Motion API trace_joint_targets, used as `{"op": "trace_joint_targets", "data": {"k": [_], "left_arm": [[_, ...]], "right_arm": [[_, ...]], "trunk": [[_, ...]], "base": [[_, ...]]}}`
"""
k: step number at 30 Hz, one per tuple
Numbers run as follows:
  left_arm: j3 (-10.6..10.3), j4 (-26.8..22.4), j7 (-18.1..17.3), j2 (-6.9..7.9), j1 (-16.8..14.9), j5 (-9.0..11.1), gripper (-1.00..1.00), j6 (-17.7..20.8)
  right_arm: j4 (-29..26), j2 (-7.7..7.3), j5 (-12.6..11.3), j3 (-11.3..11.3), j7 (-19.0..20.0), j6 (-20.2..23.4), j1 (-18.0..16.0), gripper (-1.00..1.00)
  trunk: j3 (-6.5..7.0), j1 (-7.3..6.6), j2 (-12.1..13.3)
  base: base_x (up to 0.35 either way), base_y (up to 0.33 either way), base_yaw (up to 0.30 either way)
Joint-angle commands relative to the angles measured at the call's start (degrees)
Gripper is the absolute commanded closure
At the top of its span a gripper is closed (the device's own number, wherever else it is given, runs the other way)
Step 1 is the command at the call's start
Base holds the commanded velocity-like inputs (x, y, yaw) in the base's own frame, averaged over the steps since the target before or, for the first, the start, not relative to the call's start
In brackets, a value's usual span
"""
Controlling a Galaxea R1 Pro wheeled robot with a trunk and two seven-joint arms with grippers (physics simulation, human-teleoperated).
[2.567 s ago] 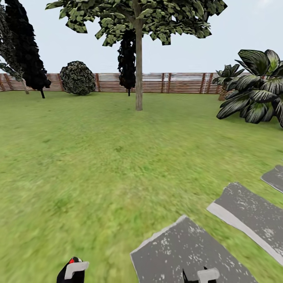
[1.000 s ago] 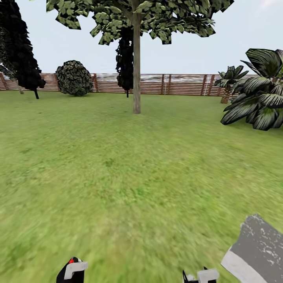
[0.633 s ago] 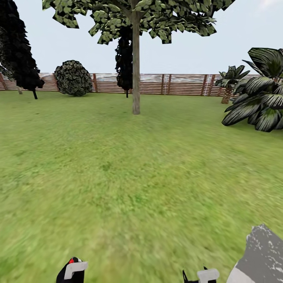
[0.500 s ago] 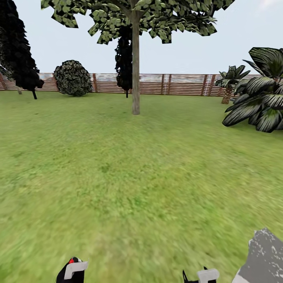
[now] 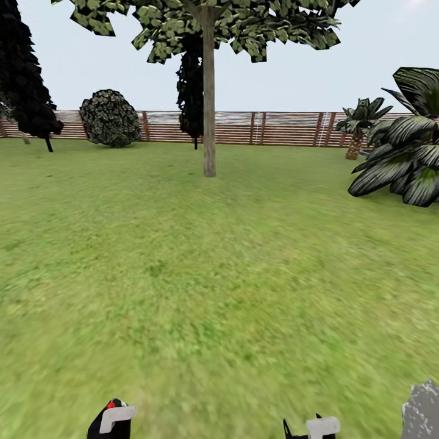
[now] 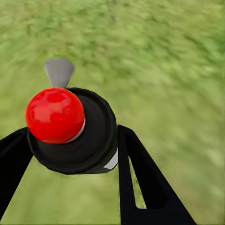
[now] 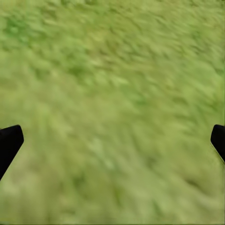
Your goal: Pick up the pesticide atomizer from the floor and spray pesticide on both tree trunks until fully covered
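Note:
One tree stands ahead on the lawn (image 5: 219,274), with a straight pale trunk (image 5: 209,116) and a blocky green-and-white crown (image 5: 207,24). The pesticide atomizer (image 6: 70,131) is black with a red ball top and a grey nozzle. It sits between the black fingers of my left gripper (image 6: 70,140), which is shut on it. In the head view, the left gripper (image 5: 113,421) shows at the bottom edge with a bit of the atomizer's red. My right gripper (image 7: 112,140) is open over bare grass and also shows at the head view's bottom edge (image 5: 314,427).
A brown slat fence (image 5: 274,127) closes the far side. Near-black conifers stand at the left (image 5: 24,67) and behind the tree (image 5: 192,91). A round bush (image 5: 110,117) is back left. A broad-leaved plant (image 5: 408,158) and small palm (image 5: 360,125) stand right. A grey paving slab (image 5: 422,414) pokes in.
The camera has advanced over the lawn toward the tree. The grey paving slabs have slid out at the lower right. Both grippers keep their pose.

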Motion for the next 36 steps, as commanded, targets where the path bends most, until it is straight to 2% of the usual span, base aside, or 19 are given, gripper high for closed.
{"op": "trace_joint_targets", "data": {"k": [1, 36], "left_arm": [[0.0, 0.0, 0.0, 0.00, 0.0, 0.0, 1.00, 0.0], [0.0, 0.0, 0.0, 0.13, 0.0, 0.1, 1.00, 0.0]], "right_arm": [[0.0, 0.00, 0.0, 0.0, 0.0, 0.0, 0.0, -1.00], [-0.1, 0.00, 0.0, 0.0, 0.1, 0.0, 0.0, -1.00]], "trunk": [[0.00, 0.00, 0.0], [0.00, 0.00, 0.0]], "base": [[0.339, -0.072, 0.000], [0.339, -0.072, 0.000]]}}
